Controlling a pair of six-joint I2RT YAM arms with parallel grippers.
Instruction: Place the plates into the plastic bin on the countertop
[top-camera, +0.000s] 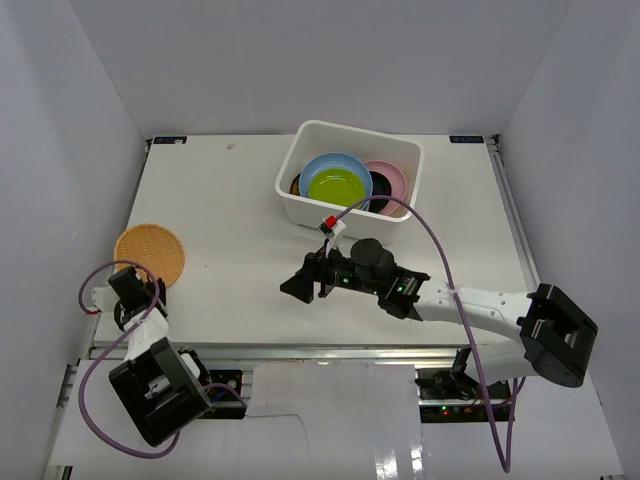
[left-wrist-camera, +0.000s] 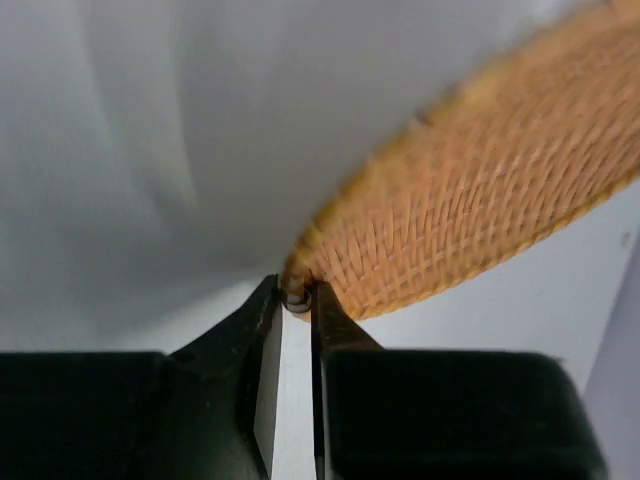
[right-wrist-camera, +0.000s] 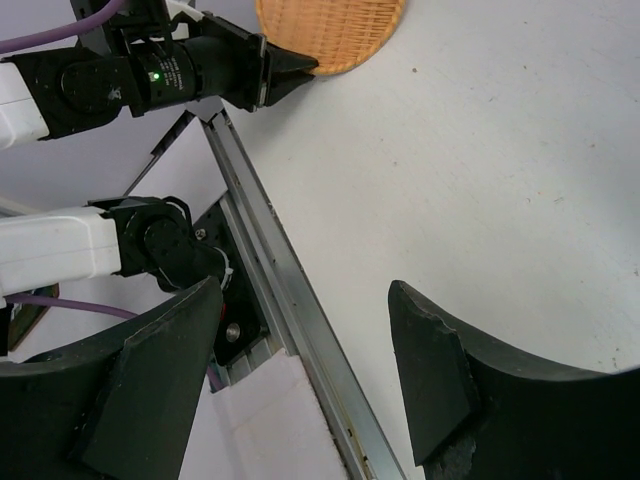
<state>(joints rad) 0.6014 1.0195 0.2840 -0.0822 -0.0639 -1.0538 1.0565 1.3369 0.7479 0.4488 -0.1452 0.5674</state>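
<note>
The orange woven-look plate (top-camera: 150, 252) lies at the left of the countertop (top-camera: 240, 220). My left gripper (top-camera: 148, 284) is shut on its near rim; in the left wrist view the jaws (left-wrist-camera: 297, 296) pinch the plate's edge (left-wrist-camera: 480, 200). The white plastic bin (top-camera: 355, 128) stands at the back middle and holds the blue plate (top-camera: 330, 163), the lime green plate (top-camera: 337, 187), the pink plate (top-camera: 392, 175) and the black plate (top-camera: 381, 187). My right gripper (top-camera: 294, 288) is open and empty over the table's middle (right-wrist-camera: 305, 340). The right wrist view shows the woven plate (right-wrist-camera: 330, 30) far off.
The metal rail (right-wrist-camera: 290, 310) runs along the table's front edge. White walls enclose the table on the left, back and right. A purple cable (top-camera: 440, 240) arcs over my right arm near the bin.
</note>
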